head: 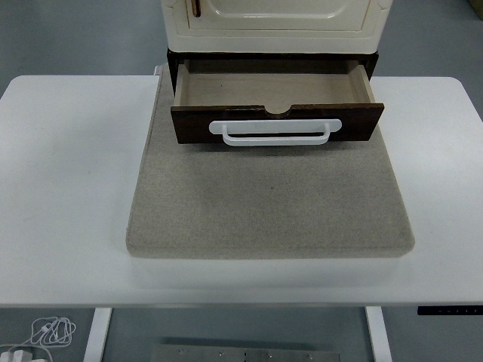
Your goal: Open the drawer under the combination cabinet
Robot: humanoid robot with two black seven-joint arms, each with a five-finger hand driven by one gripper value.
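Note:
A cream combination cabinet (pixel 275 23) stands at the back of the table on a grey felt mat (pixel 268 204). Its dark brown drawer (pixel 276 121) is pulled out toward me. The drawer's beige inside (pixel 268 87) shows and holds nothing. A white bar handle (pixel 275 132) sits on the drawer's front. Neither of my hands is in view.
The white table (pixel 68 188) carries the mat in its middle. White cables (pixel 49 332) lie on the floor at the lower left. A dark control strip (pixel 450 310) sits on the table's front edge at the right.

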